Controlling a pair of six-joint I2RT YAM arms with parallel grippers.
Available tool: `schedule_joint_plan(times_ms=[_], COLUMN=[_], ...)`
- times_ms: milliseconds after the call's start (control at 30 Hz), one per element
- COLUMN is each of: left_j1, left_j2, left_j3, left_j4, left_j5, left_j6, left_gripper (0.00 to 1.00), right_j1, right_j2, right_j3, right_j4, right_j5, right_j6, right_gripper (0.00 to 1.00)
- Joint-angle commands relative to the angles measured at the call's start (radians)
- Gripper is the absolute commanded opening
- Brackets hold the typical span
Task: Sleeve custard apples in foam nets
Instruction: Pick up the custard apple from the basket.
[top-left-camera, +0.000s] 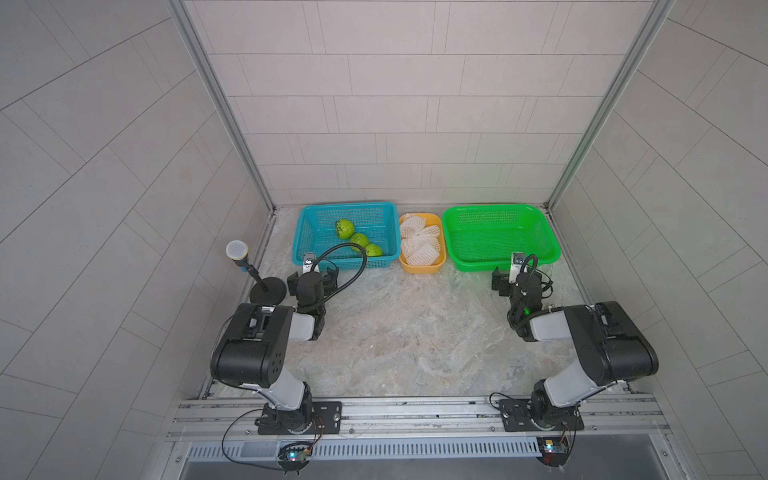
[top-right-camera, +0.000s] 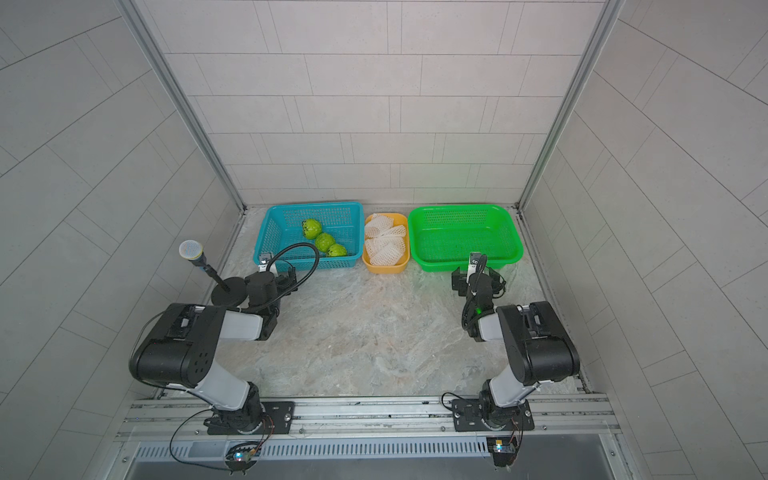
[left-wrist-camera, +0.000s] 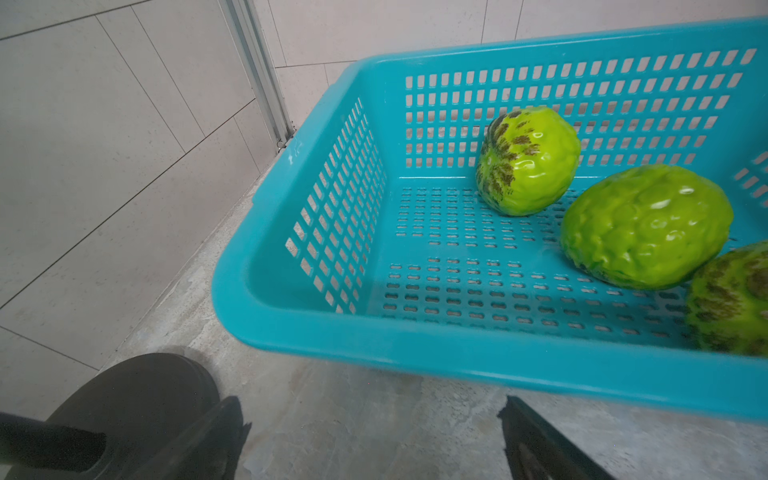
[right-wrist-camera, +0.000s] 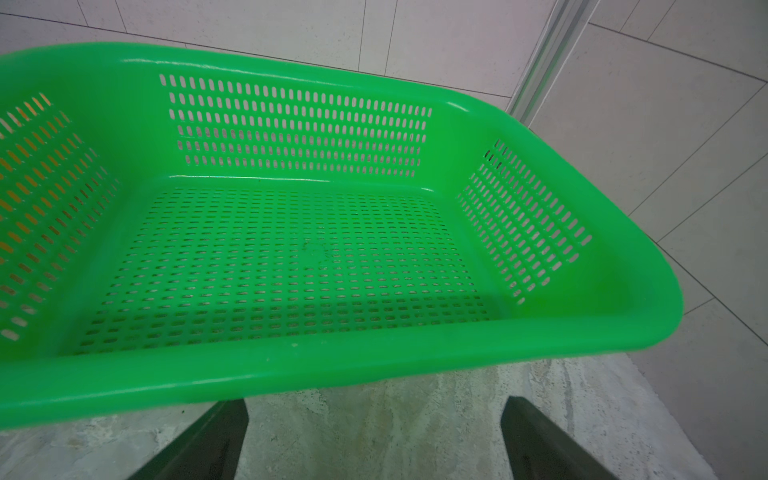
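- Progress: by my reading nothing is sleeved yet. All 3 custard apples (top-left-camera: 358, 240) are bare and no net is on any fruit, so 3 of 3 are left to do.
- Blue basket (top-left-camera: 302, 245): stands at the back edge of the desk (top-left-camera: 415, 340), toward its left corner. It holds the 3 custard apples in a slanting row, from the middle of the basket toward its near right corner. The 2 nearer ones lie close together; I cannot tell whether they touch.
- Yellow tray (top-left-camera: 422, 270): sits between the 2 baskets, just beside each. It holds the foam nets (top-left-camera: 419, 243), a loose white pile of several; the exact count is unclear.
- Green basket (top-left-camera: 498, 264): stands at the back edge, toward the right corner, with nothing in it. It is probably where the finished fruit goes.
- Left gripper (left-wrist-camera: 371, 409): jaws spread wide with nothing between them, just short of the blue basket's near rim at its left end.
- Right gripper (right-wrist-camera: 374, 405): jaws spread wide and empty, just short of the green basket's near rim.
- Microphone stand (top-left-camera: 266, 289): at the left edge of the desk, just beside the left gripper.
- Next, as I judge it: 1 gripper fetches a net and the other a fruit.
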Motion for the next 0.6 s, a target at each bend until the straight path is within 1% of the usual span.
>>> schedule_joint_plan(times_ms=[0,67,133,233,333,467,567], left_j1=[0.0,-0.001,-0.002,-0.009,-0.04,-0.11,-0.136], left_j2=[0.001,-0.004,-0.021,-0.086,-0.143,-0.206,-0.244], left_j3=[0.011,0.006,-0.002,-0.006,0.021,0.087,0.141], left_j4=[0.004,0.009,0.016,-0.026,-0.121,-0.288,-0.389], left_j5=[0.006,0.007,-0.016,-0.028,-0.045,-0.138,-0.201], left_j6=[0.005,0.006,0.002,0.004,0.039,0.069,0.053], left_gripper=[1.0,1.0,1.0,1.0,1.0,1.0,1.0], right_j1=[0.005,0.005,0.012,0.049,0.066,0.066,0.065], right_j2=[0.008,0.006,-0.006,-0.075,-0.163,-0.278,-0.389], right_j3=[0.01,0.009,0.0,-0.001,0.044,0.086,0.082], right_j4=[-0.003,0.0,0.004,-0.052,-0.228,-0.44,-0.532], right_j5=[0.002,0.003,0.01,0.076,0.095,0.111,0.121], right_j6=[-0.013,-0.012,-0.016,-0.042,-0.034,0.044,0.089], right_gripper=[1.0,1.0,1.0,1.0,1.0,1.0,1.0])
